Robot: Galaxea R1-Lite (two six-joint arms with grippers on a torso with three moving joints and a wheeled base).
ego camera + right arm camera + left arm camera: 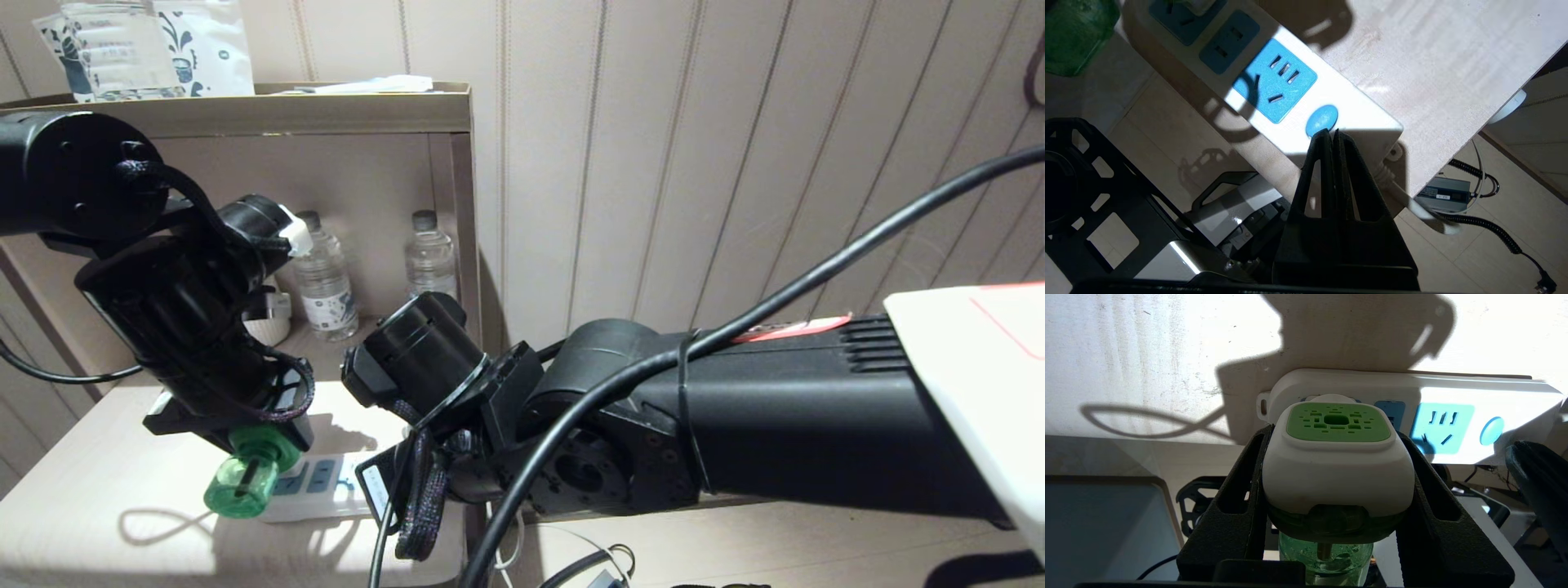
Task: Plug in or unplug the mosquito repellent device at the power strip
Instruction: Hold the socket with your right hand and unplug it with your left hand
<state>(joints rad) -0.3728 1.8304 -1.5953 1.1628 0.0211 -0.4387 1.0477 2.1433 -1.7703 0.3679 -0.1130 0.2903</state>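
Note:
The mosquito repellent device [1338,465], a white cap with a green centre over a green bottle, sits between the fingers of my left gripper [1336,433], which is shut on the cap's sides. The head view shows its green bottle [243,483] sticking out toward me over the power strip [331,488]. The device is at the end socket of the white power strip [1474,392]; its prongs are hidden. My right gripper [1329,132] is shut and empty. Its tips are at the power strip [1355,118] beside the round blue button [1322,119], near the cable end.
The strip lies on a pale tabletop [98,498] whose front edge is close by. Two clear water bottles [325,278] and a white mug [269,325] stand in the shelf behind. Below the table's edge are a grey charger [1443,194], coiled cables and my base [1106,204].

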